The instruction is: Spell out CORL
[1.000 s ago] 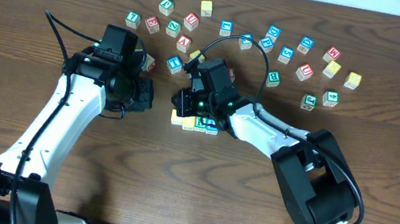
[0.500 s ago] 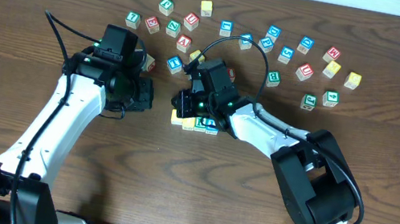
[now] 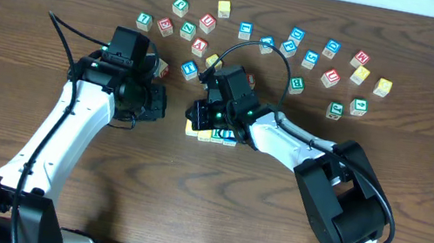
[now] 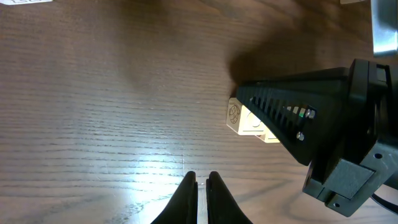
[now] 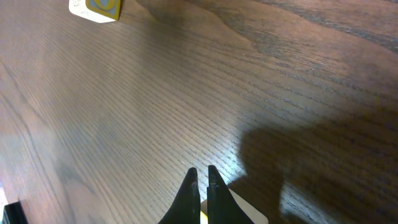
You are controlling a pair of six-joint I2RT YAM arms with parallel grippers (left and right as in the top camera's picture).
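The CORL cubes stand in a short row at mid-table: yellow tops on the left, then a green-lettered and a blue-lettered cube, partly hidden under my right arm. My right gripper is shut and empty, its tips over the row's left end. In the right wrist view the shut right gripper stands over a pale cube with a yellow face. My left gripper is shut and empty, just left of the row. In the left wrist view the left gripper points at bare table, left of the end cube beside the black right gripper.
Several other letter cubes lie scattered across the back of the table, from a green one on the left to a yellow one on the right. A blue cube sits close behind the grippers. One loose cube shows far off.
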